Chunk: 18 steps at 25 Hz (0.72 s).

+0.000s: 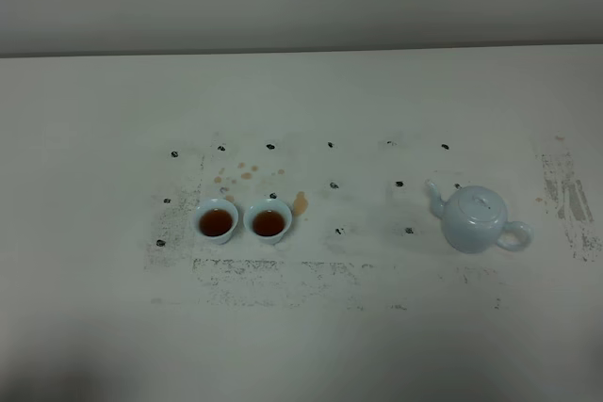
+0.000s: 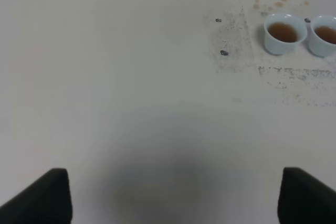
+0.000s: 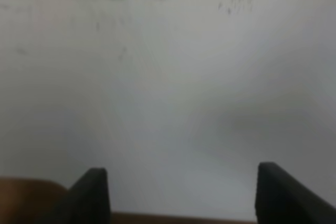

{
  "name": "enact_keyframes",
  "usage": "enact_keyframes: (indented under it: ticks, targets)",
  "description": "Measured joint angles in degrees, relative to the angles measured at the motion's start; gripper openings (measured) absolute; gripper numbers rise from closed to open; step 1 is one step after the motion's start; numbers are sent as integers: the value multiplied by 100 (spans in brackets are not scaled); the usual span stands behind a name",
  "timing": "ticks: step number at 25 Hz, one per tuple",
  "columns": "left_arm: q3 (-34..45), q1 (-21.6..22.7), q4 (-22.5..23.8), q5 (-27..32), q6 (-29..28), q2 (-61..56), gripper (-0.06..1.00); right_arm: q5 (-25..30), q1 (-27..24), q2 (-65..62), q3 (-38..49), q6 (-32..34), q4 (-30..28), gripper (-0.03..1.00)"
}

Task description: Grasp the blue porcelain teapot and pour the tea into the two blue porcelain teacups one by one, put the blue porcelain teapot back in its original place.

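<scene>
With both cups holding brown tea and the teapot standing upright on the worktop, well apart from the cups on their right in the high view, the pouring and the return look done. The cups sit just beside each other, and a few tea splashes mark the worktop close behind them. The left tool has its jaws spread wide, with nothing between them, well short of the cups. The right tool is likewise wide apart and empty, the teapot lying ahead of it. I judge little remains beyond parking both arms clear.
</scene>
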Motion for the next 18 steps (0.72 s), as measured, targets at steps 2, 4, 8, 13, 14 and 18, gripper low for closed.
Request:
enact_keyframes:
  ticks: [2,4,8,13,14,18]
  targets:
    - [0,0,0,0,0,0,76,-68,0,-413,0,13,0,55]
    - [0,0,0,0,0,0,76,-79,0,-803,0,19,0,53]
    - [0,0,0,0,0,0,76,-79,0,-1578,0,37,0,51]
    - [0,0,0,0,0,0,76,-78,0,-1897,6,37,-5,47]
    - [0,0,0,0,0,0,76,-78,0,-1901,6,37,-5,46]
    - [0,0,0,0,0,0,76,-78,0,-1901,6,37,-5,42]
